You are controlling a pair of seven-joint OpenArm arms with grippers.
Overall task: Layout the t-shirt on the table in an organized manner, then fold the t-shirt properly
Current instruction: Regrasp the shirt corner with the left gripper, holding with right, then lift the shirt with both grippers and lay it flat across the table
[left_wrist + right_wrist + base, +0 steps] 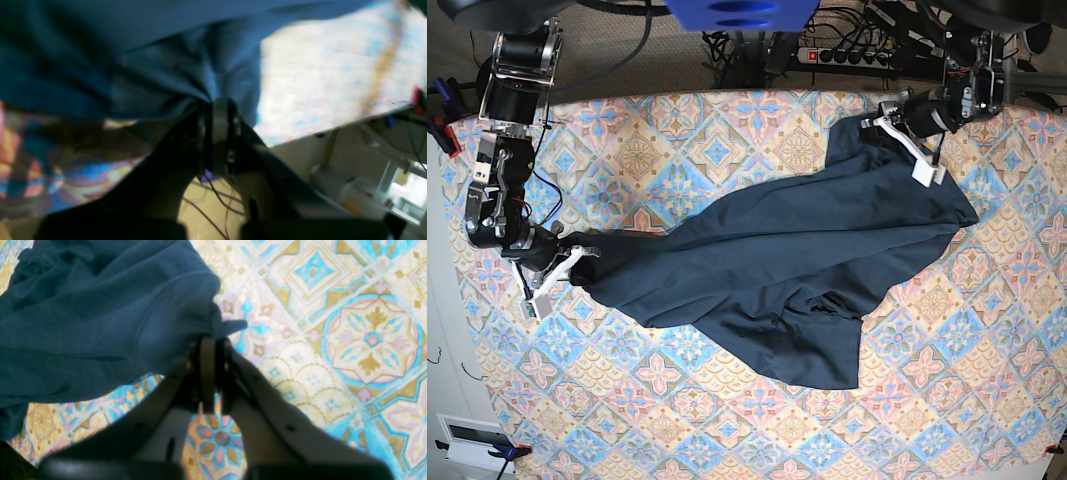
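The dark navy t-shirt (pixel 807 250) lies stretched in a slanted band across the patterned table (pixel 727 420), bunched and creased, with a lobe hanging toward the front. At the far right my left gripper (pixel 874 121) is shut on a corner of it. In the left wrist view the left gripper (pixel 218 100) pinches gathered fabric of the t-shirt (pixel 100 50) near the table (pixel 333 66) edge. At the left side my right gripper (pixel 582 255) is shut on the other end. The right wrist view shows the right gripper (pixel 215 335) clamping a fold of the t-shirt (pixel 83 323) just above the table (pixel 367 340).
A power strip (pixel 847 55) and tangled cables lie beyond the table's far edge. Clamps (pixel 442 130) hold the cloth at the left edge. Below the table edge, the left wrist view shows floor and loose wires (pixel 213 206).
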